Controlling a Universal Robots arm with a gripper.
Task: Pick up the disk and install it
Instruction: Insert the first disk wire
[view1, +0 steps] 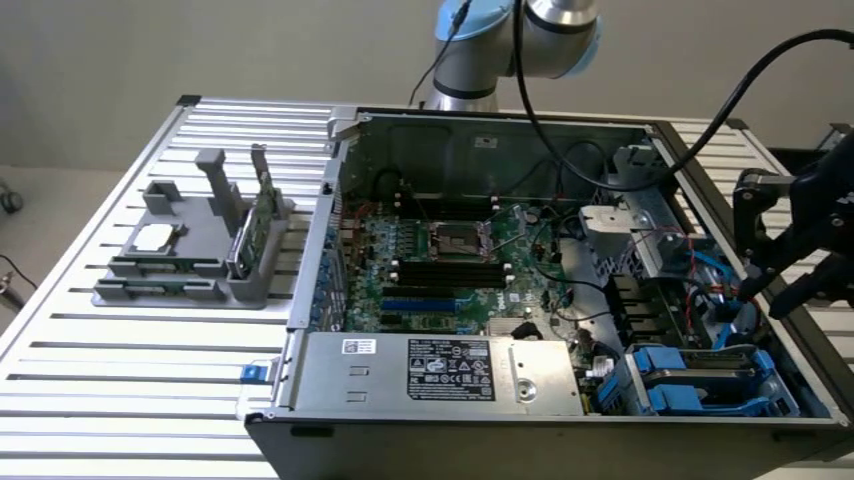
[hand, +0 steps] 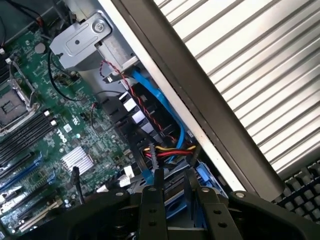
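The disk sits low in the drive bay at the near corner of the open computer case, on the exterior view's right. It shows a grey top framed by its blue carrier. My gripper hangs above that bay, beside the case's side wall, clear of the disk. In the wrist view the gripper is open, its two black fingers apart. The disk's blue carrier lies beyond them, below red, yellow and blue cables. I see nothing clamped between the fingers.
The motherboard fills the case floor, and the power supply lies along its near edge. A grey fixture on the slatted table holds a silver chip and a green stick. The case wall and a keyboard are close by.
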